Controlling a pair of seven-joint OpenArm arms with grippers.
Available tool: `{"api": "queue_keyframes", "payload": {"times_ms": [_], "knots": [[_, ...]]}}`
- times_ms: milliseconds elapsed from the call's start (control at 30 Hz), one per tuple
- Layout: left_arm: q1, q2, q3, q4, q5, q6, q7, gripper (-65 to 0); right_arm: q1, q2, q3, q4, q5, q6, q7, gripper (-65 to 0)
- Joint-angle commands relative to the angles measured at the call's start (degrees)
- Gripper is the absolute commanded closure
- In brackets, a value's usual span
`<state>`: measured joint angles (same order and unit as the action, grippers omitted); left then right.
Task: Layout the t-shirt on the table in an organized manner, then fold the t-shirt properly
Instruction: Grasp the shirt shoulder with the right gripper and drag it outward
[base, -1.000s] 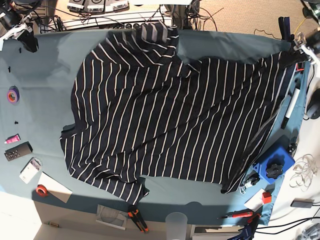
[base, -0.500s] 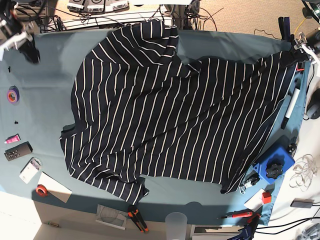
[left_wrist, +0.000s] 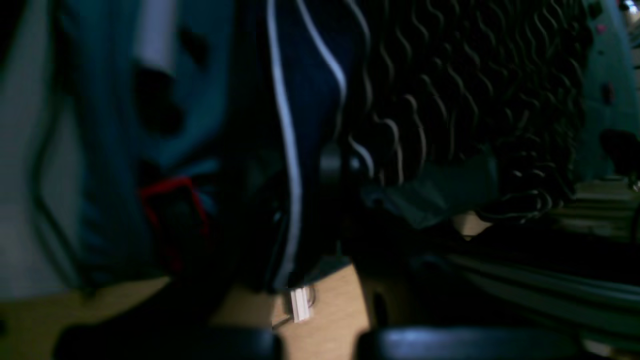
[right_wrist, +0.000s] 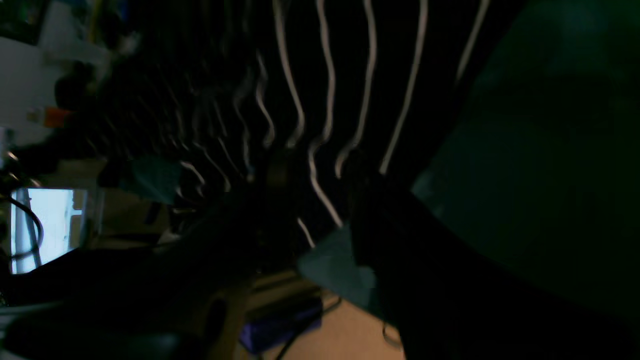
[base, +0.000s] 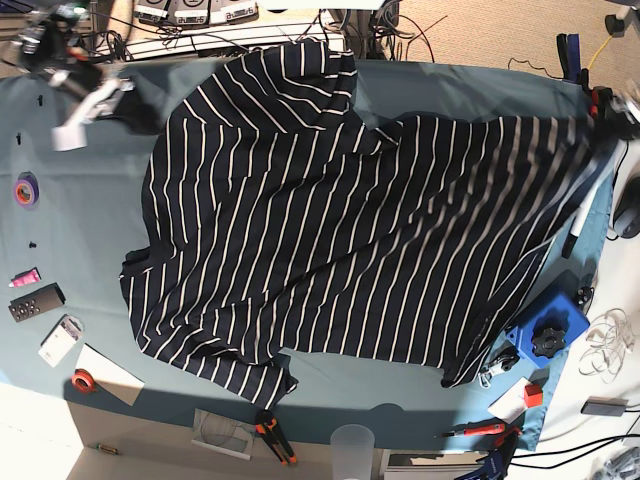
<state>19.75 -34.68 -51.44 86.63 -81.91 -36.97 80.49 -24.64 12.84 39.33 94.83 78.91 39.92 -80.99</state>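
The dark navy t-shirt (base: 350, 230) with thin white stripes lies spread over most of the teal table (base: 80, 230), with wrinkles near its top and a folded corner at the front. My left gripper (base: 603, 105) is at the table's far right corner, shut on the shirt's corner, and the cloth there is pulled taut. In the left wrist view the striped cloth (left_wrist: 300, 125) runs down between the dark fingers. My right gripper (base: 135, 108) is at the shirt's upper left edge. In the dark right wrist view its fingers stand apart over the striped cloth (right_wrist: 320, 100).
Purple tape (base: 26, 188), a black remote (base: 36, 302) and red tape (base: 84, 380) lie along the left edge. A blue box (base: 548, 325) and a marker (base: 580, 215) sit at the right. Orange pliers (base: 275, 438) and a clear cup (base: 352, 440) are at the front.
My right gripper has swung from the far left corner rightward to the shirt's upper left edge. My left gripper has tugged the shirt's right corner, which is now blurred and stretched.
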Motion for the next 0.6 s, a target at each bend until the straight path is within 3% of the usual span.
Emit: {"api": "queue_keyframes", "payload": {"times_ms": [0,300,567], "knots": [[-0.8,-2.0,-0.5,0.8,-1.2,-0.2,-0.8,0.0,-0.2,0.2,0.4,0.8,1.3,0.1,1.0,-17.4],[-6.2,-2.6,-0.5,0.8,-1.2,-0.2,-0.9,0.0,-0.3,-0.8,-3.5,0.8,-2.3,0.1,1.0,-17.4],[-7.4,-2.6,-0.5,0.8,-1.2,-0.2,-0.8,0.0,0.0,-0.8,-17.0,0.8,-25.1,0.1,1.0,-17.4]]}}
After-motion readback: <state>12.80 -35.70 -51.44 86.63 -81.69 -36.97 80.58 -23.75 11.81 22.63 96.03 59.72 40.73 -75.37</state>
